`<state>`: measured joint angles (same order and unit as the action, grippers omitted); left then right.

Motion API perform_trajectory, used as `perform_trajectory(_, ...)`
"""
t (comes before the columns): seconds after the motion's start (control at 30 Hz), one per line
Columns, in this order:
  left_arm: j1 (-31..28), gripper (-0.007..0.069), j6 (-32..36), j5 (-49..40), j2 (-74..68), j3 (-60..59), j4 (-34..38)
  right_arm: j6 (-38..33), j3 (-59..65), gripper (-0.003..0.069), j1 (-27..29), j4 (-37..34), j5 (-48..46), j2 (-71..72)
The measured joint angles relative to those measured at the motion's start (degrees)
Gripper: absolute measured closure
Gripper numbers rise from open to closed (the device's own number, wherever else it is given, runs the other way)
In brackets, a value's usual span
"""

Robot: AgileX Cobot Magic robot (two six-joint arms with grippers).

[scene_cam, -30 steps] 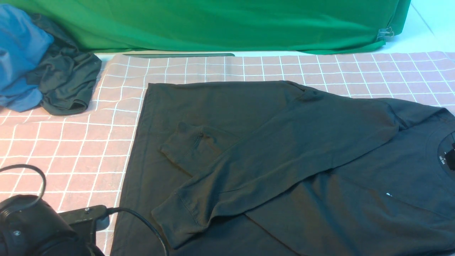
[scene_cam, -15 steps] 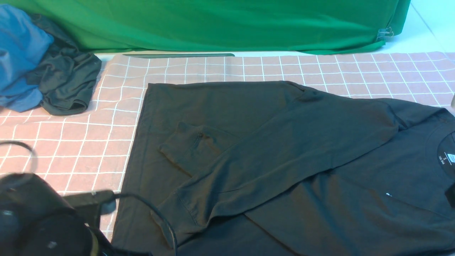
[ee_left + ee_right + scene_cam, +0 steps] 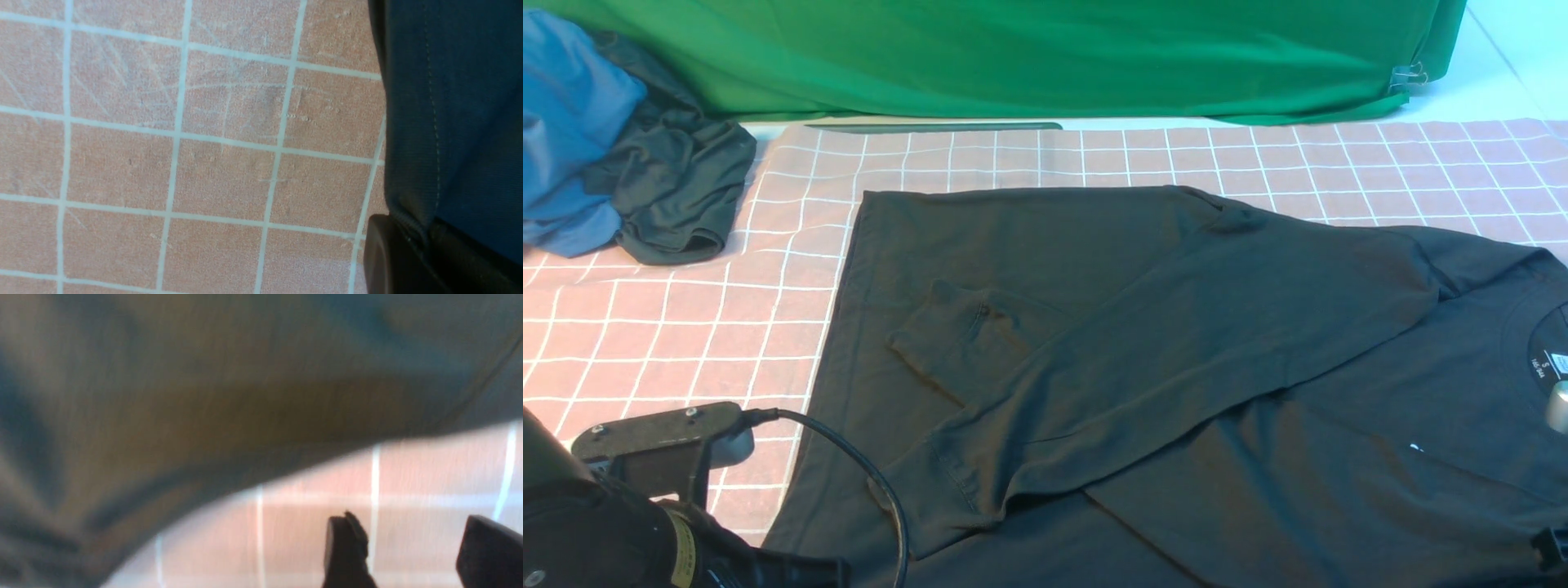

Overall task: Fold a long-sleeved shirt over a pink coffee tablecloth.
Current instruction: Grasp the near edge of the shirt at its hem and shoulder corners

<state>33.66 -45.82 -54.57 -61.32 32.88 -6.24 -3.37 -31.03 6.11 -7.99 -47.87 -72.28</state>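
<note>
1. Front view: the long-sleeved shirt (image 3: 1143,343) lies flat across the centre and right of the frame on the pink coffee tablecloth (image 3: 686,327). Both sleeves are crossed over its body and the collar is at the right edge. It is soft, matte black knit on a pink weave with a thin white grid. I judge the sleeves done and the body fold just beginning. My left arm (image 3: 621,523) sits at lower left, by the shirt's near corner.
2. Left wrist view: at lower right, my left claw (image 3: 425,241) is pinched narrow on the shirt's stitched hem, which runs up the right side.
3. Right wrist view: this one is blurred. At bottom right, my right claw (image 3: 412,555) gapes wide with only tablecloth between its fingers. The shirt's curved edge lies above it. Next, I think, it must close on that edge so that both corners lift evenly.
</note>
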Motion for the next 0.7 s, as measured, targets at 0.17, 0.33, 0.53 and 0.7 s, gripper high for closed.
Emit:
perform_trajectory(0.17, 0.0, 0.0579, 0.0, 0.2, 0.0, 0.0, -0.8, 1.8, 0.0, 0.0242, 0.0, 0.0, 7.2, -4.7)
perform_trajectory(0.33, 0.0, 0.0579, 0.0, 0.2, 0.0, 0.0, -0.8, 2.0, 0.0, 0.0242, 0.0, -1.8, 12.4, -8.5)
perform_trajectory(0.53, 0.0, 0.0579, 0.2, 1.1, 0.0, 0.0, -1.0, 1.6, 0.0, 0.0262, 0.0, -3.6, 14.9, -9.7)
perform_trajectory(0.7, 0.0, 0.0579, 0.2, 1.2, 0.0, 0.0, -1.0, 0.7, -0.6, 0.0396, 0.2, -3.0, 14.9, -11.5)
